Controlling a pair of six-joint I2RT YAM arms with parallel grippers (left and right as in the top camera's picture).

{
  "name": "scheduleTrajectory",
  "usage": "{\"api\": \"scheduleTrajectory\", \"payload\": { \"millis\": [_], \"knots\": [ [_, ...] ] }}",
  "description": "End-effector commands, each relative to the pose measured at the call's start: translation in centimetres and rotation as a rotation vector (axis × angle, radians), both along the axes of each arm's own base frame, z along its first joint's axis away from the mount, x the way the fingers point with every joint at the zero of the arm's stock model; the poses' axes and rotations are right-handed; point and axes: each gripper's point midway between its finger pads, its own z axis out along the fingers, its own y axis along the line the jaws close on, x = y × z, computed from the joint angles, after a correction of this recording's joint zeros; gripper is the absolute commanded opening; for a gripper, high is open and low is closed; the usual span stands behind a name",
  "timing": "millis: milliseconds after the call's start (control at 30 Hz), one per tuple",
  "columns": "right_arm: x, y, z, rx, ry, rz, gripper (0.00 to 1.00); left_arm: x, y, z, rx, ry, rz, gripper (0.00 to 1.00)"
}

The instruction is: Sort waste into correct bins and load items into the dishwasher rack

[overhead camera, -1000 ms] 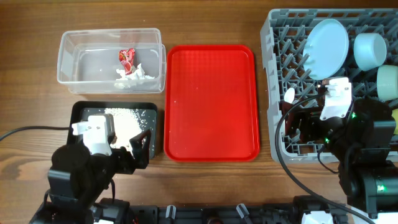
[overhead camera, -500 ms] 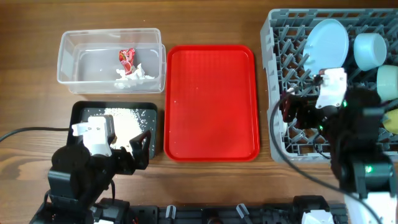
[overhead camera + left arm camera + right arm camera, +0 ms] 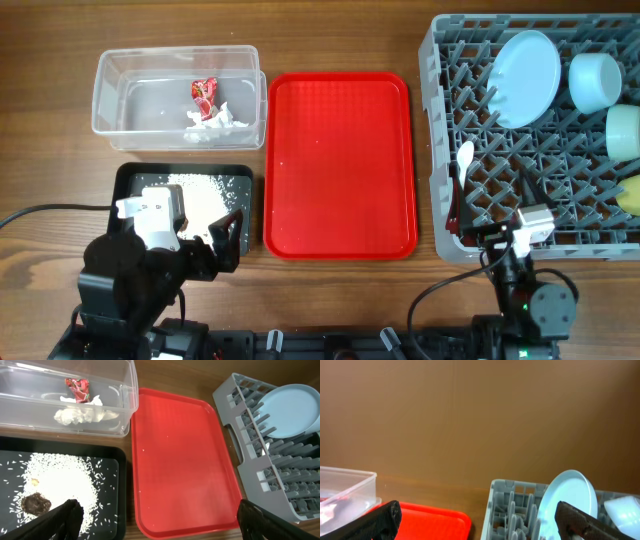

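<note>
Right claw, wide and empty, is still above the rack's near edge, spoon left inside.

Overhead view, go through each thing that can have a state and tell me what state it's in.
Clear tub, holds a red wrapper and tissue.
Black tray, holds rice.
Red tray, no dishes on it.
Rack, loaded with dishes.
Plate, on edge between pegs.
Blue bowl, in the rack.
Green bowl, in the rack.
Spoon, lying along the rack's left side.
Left gripper, open, empty.
Right gripper, open, empty.
</note>
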Motion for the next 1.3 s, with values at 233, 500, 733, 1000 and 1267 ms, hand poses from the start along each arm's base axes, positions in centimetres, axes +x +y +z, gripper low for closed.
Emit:
{"api": "scheduleTrajectory", "payload": {
  "millis": [233, 500, 733, 1000, 1267],
  "knots": [
    [0.8, 0.3, -6.7, -0.033, 0.180, 0.013, 1.00, 0.0, 0.1, 0.0, -0.002, -0.002, 0.010, 1.00],
    [0.8, 0.3, -6.7, -0.033, 0.181, 0.013, 1.00, 0.0, 0.1, 0.0, -0.002, -0.002, 0.010, 1.00],
    [0.8, 0.3, -6.7, -0.033, 0.181, 0.013, 1.00, 0.0, 0.1, 0.0, -0.001, -0.002, 0.009, 1.00],
    [0.8, 0.3, -6.7, -0.033, 0.181, 0.013, 1.00, 0.0, 0.2, 0.0, 0.006, -0.005, 0.008, 1.00],
    [0.8, 0.3, -6.7, -0.033, 0.181, 0.013, 1.00, 2.4, 4.1, -3.4, 0.024, -0.169, 0.197, 1.00]
  ]
}}
